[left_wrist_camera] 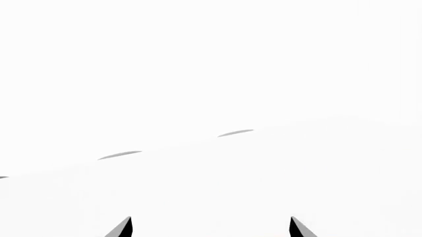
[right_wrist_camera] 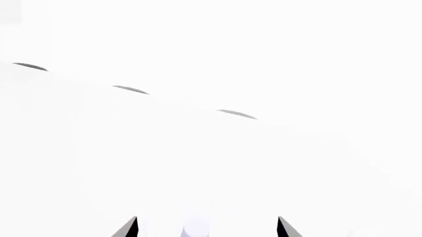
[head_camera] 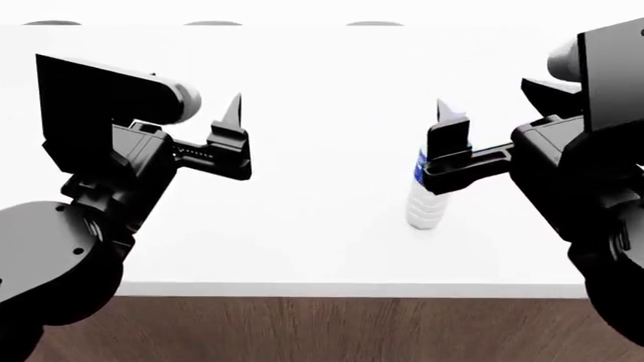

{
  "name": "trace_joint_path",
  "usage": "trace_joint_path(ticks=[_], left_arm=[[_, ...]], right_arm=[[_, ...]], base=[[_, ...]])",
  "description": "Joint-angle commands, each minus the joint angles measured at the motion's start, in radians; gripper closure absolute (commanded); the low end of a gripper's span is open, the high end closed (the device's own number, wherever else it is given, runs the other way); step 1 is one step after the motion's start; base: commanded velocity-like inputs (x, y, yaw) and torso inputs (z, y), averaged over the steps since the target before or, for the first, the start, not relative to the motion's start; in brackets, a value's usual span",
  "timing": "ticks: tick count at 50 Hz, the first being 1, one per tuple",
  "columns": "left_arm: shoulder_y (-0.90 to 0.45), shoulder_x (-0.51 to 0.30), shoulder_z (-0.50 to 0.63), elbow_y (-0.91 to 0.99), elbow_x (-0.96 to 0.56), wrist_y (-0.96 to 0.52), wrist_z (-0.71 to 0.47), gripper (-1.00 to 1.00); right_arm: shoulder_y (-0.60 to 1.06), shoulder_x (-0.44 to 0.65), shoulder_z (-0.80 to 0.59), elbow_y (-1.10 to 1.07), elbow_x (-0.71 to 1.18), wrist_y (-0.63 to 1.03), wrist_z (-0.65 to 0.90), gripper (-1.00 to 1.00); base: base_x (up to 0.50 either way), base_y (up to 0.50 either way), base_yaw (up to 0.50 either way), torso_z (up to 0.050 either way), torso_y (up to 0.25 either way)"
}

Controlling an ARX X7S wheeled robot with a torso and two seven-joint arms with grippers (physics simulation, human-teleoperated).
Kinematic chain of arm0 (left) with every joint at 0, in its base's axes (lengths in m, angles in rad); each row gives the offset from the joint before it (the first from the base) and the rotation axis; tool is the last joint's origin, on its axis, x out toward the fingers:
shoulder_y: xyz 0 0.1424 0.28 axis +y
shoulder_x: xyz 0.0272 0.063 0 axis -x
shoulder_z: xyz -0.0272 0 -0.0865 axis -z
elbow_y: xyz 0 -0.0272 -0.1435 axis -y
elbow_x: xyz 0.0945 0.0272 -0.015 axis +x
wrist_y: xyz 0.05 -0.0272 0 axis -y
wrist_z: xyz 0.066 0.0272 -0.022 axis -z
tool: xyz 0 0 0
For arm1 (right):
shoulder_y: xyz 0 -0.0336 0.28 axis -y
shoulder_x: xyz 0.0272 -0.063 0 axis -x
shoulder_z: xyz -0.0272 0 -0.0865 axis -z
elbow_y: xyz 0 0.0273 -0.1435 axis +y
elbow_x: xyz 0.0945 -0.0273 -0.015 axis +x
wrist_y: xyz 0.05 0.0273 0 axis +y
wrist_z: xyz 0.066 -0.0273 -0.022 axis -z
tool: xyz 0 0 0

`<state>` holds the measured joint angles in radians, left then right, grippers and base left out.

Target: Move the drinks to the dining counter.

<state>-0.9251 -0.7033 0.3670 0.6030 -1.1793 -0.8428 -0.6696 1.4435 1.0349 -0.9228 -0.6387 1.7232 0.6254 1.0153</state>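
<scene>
One bottle [head_camera: 427, 197] stands upright on the white counter [head_camera: 322, 241], a little right of centre and not far back from the near edge. That edge runs straight across the head view, with the brown wood front [head_camera: 332, 328] dropping below it. The bottle's blue label shows just under the right gripper [right_wrist_camera: 205, 228], whose fingers sit over and partly in front of the bottle's upper half. In the right wrist view the two fingertips [right_wrist_camera: 129, 227] stand wide apart at the picture's lower border, and a pale, blurred shape between them looks like the bottle's top; whether either finger touches it cannot be told. The right gripper is spread wide and grips nothing.

The left gripper [left_wrist_camera: 211, 228] hangs over bare counter well to the left of the bottle, its tips likewise far apart in the left wrist view and holding nothing.

Between the two grippers the top is a broad white stretch, running back to the far edge, where three thin grey ovals [head_camera: 211, 23] lie in a row. The same ovals show as slim slivers in both wrist views.
</scene>
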Motion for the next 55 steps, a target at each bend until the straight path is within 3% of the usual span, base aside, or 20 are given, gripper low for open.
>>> trace_joint_path(ticks=[1,15,31,44,55], left_arm=[[-0.025,-0.004,-0.008,0.02,-0.034,-0.018,-0.026,-1.0],[-0.088,-0.032,-0.049,0.089,-0.162,-0.059,-0.121,-1.0],[-0.274,-0.113,-0.092,0.163,-0.464,-0.117,-0.343,-1.0],[-0.515,-0.302,-0.132,0.099,-0.726,-0.154,-0.48,-1.0],[-0.793,-0.467,-0.119,0.025,-0.955,-0.218,-0.576,-1.0]], right_arm=[[0.109,0.057,0.061,-0.104,0.129,0.019,0.094,-1.0],[0.348,0.124,0.142,-0.221,0.412,0.06,0.27,-1.0],[0.583,0.207,0.223,-0.203,0.645,0.126,0.362,-1.0],[0.763,0.266,0.271,-0.063,0.768,0.265,0.415,-1.0],[0.911,0.157,0.299,0.065,0.877,0.383,0.553,-1.0]], base=[[0.0,0.0,0.0,0.0,0.0],[0.0,0.0,0.0,0.0,0.0],[0.0,0.0,0.0,0.0,0.0],[0.0,0.0,0.0,0.0,0.0],[0.0,0.0,0.0,0.0,0.0]])
